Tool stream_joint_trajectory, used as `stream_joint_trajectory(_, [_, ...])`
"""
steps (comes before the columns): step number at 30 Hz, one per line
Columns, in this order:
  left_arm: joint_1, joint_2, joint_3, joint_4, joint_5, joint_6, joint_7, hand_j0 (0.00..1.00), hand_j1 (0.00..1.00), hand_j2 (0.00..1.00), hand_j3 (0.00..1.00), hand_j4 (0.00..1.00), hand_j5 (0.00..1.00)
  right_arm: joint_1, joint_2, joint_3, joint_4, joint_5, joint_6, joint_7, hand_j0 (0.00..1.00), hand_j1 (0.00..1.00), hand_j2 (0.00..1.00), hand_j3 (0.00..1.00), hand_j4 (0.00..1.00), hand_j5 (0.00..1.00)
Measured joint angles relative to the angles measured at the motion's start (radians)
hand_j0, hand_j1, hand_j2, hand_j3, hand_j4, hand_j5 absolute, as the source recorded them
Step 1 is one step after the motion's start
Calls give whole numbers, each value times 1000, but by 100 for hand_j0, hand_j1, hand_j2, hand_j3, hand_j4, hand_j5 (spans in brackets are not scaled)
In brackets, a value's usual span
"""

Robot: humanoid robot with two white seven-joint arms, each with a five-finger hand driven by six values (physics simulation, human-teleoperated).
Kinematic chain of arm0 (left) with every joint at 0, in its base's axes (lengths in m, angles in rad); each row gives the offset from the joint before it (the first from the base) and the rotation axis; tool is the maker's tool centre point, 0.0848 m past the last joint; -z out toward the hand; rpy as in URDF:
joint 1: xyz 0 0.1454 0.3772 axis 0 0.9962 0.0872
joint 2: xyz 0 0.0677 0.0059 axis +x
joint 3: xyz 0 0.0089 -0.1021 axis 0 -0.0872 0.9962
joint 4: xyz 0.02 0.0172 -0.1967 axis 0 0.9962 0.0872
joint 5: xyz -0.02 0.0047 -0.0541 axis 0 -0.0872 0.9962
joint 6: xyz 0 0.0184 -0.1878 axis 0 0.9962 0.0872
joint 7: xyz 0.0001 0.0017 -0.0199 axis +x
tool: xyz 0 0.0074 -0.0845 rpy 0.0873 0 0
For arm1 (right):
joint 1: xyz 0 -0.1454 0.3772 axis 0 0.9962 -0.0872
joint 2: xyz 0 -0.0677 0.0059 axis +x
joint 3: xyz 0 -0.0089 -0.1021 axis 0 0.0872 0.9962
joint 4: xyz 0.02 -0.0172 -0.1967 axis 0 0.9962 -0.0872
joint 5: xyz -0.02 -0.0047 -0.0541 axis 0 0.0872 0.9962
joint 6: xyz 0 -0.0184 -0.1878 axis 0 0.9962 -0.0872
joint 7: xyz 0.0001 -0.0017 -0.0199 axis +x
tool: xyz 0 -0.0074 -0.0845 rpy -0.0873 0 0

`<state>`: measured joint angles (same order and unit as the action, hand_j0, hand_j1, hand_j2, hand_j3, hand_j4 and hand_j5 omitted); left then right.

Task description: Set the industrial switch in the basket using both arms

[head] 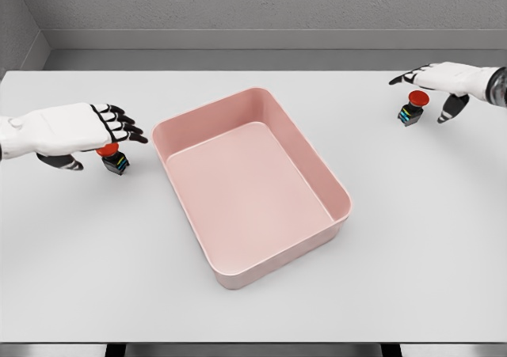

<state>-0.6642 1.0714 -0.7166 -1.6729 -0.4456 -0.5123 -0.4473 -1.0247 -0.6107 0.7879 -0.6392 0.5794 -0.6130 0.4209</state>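
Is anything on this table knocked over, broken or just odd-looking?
Nothing looks spilled or broken. The pink basket sits askew, turned at an angle to the table edges, and is empty. Two red-capped switches stand upright: one under the left robot hand, one by the right robot hand.
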Motion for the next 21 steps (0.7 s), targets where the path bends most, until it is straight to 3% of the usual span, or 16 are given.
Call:
stream_joint_trajectory(8, [-5, -20, 0, 31, -36, 9, 3, 86, 86, 86, 86, 86, 86, 0, 38, -25, 16, 151, 0, -136, 100, 100, 100, 100, 100, 100])
stream_joint_trajectory(21, [-3, -65, -51, 64, -102, 38, 40, 86, 86, 86, 86, 86, 86, 14, 41, -15, 10, 230, 1, -162, 100, 100, 100, 100, 100, 100])
